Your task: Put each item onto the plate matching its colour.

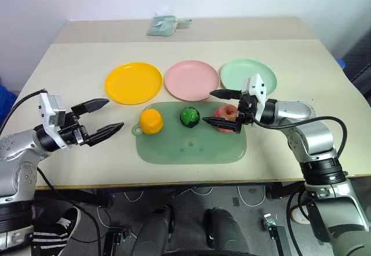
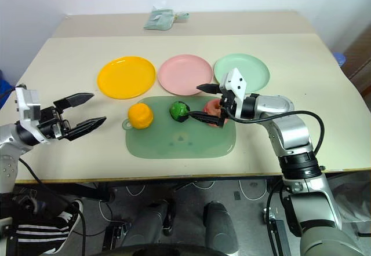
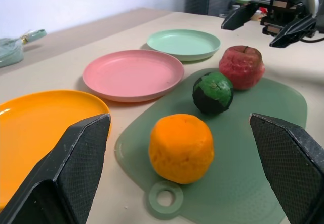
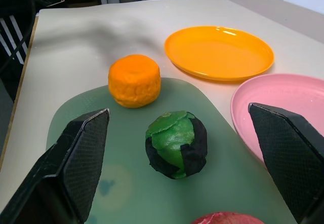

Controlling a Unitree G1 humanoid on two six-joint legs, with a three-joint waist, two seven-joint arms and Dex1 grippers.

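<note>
On the translucent green mat lie three items in a row: an orange-yellow lumpy fruit, a dark green round fruit and a red-pink apple. Behind the mat stand the yellow plate, the pink plate and the mint green plate, all bare. My right gripper is open, pointing left, its fingers nearly level above the apple; one finger partly hides the apple. My left gripper is open, left of the mat, aimed at the orange-yellow fruit and holding nothing.
A folded pale green pouch lies at the far edge of the beige table. The table's front edge runs just below the mat. Bare tabletop stretches left of the yellow plate and right of the mint plate.
</note>
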